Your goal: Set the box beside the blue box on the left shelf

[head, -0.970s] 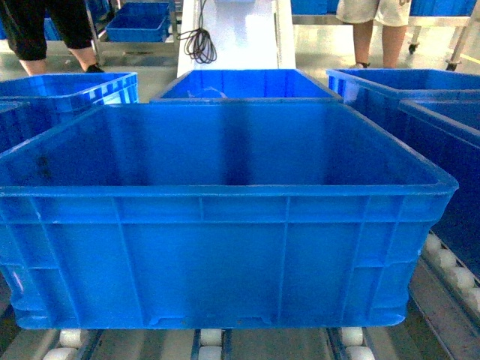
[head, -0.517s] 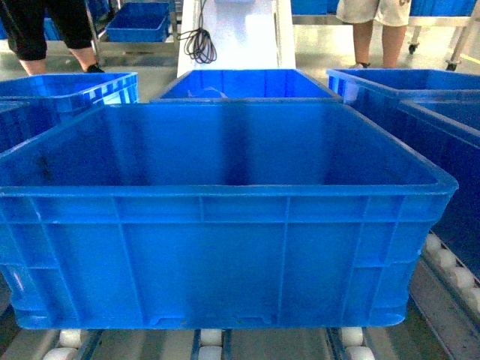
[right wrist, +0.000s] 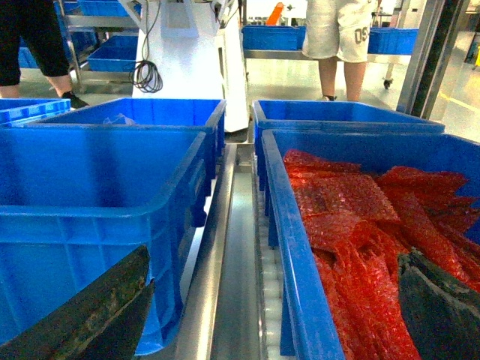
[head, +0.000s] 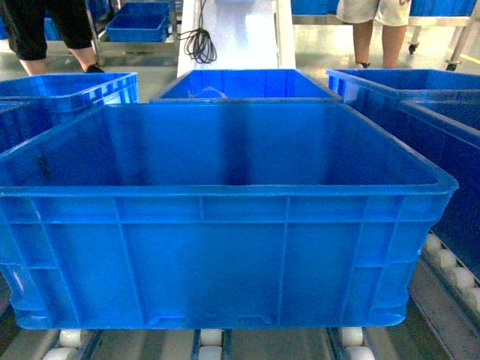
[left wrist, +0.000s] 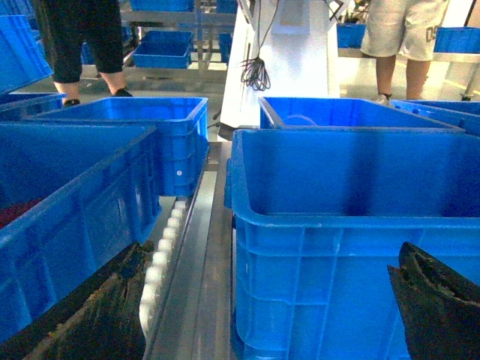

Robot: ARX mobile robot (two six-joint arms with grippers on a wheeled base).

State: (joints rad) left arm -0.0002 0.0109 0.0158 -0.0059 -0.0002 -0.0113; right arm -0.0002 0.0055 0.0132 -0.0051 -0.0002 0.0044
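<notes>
Nothing has moved since a second ago: the head view shows the box in the same place, filling the middle of the frame and resting on the white rollers of the shelf, with the same people's legs standing behind. The box is empty and upright, its near wall facing the camera. A second blue box sits to its left and another blue box to its right, each a little apart from it, and one more lies just behind it. Neither gripper appears in the head view. In the left wrist view the left gripper is spread wide, its dark fingers at the two lower corners, holding nothing; the box's corner lies ahead of it. In the right wrist view the right gripper is likewise spread wide and empty, with a box of red bags ahead on its right.
</notes>
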